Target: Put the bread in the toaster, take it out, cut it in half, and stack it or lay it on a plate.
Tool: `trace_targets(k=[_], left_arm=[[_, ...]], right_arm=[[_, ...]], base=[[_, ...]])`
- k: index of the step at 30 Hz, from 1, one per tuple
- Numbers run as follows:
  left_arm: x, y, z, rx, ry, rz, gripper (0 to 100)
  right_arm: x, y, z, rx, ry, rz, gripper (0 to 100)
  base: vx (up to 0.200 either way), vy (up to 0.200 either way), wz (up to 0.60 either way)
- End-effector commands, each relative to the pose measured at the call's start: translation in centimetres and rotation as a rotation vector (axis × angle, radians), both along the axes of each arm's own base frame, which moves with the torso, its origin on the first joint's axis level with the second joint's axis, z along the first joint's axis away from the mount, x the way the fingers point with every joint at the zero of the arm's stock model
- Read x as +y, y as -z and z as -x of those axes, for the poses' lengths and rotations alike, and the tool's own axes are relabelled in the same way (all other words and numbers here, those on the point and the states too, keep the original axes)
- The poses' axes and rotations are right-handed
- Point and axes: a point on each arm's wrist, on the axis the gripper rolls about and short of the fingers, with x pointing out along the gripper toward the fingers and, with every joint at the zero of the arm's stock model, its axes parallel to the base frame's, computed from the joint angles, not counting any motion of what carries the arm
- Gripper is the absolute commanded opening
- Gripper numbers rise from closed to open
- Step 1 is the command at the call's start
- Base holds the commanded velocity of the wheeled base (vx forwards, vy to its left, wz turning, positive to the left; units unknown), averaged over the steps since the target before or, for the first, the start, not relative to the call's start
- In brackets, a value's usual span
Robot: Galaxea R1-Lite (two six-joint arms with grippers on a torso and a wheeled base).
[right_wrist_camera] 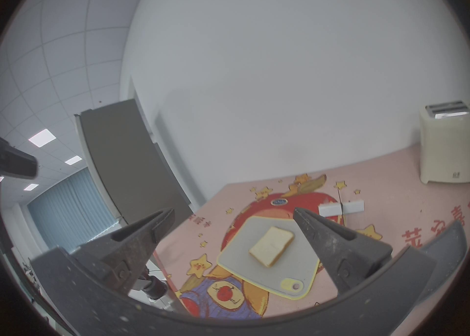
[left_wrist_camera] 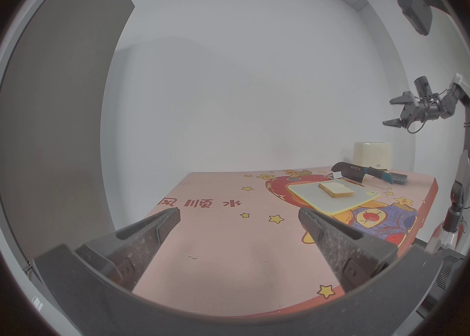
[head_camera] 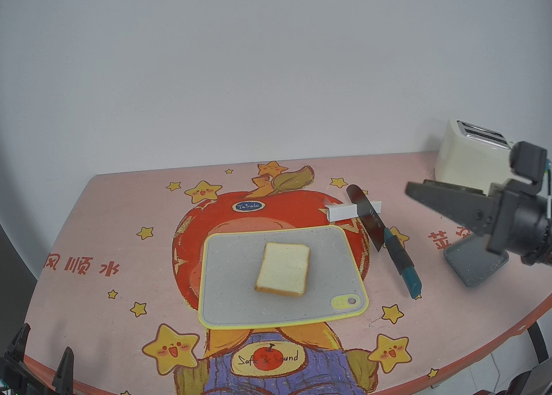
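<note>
Left fingers (left_wrist_camera: 147,236) spread wide by bench (head_camera: 109,223) edge; right fingers (head_camera: 451,199) wide too. Bread (head_camera: 283,269) flat on cutting board (head_camera: 230,290), long axis toward wall (head_camera: 230,68).

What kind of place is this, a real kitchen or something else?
Probably a test room staged as a kitchen: a toaster, a cutting board with bread on a cartoon-print table, bare wall, office ceiling tiles.
</note>
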Motion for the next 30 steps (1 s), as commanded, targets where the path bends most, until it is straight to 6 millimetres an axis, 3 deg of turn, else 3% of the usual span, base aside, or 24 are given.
trace_targets(k=[1, 6, 18, 30], left_arm=[[0.0, 0.4, 0.0, 0.006, 0.001, 0.0, 100], [0.0, 0.5, 0.0, 0.008, 0.001, 0.002, 100], [0.0, 0.5, 0.0, 0.006, 0.0, 0.0, 100], [0.0, 0.5, 0.0, 0.006, 0.0, 0.0, 100]], right_arm=[[-3.2, -1.6, 2.7, -0.091, -0.005, -0.075, 100], [-3.1, -0.1, 2.9, -0.047, -0.028, -0.045, 100], [-3.4, -0.7, 1.8, -0.072, 0.082, -0.037, 100], [-3.8, 0.7, -0.1, -0.069, 0.233, 0.086, 100]], base=[[0.0, 0.0, 0.0], [0.0, 0.0, 0.0], [0.0, 0.0, 0.0], [0.0, 0.0, 0.0]])
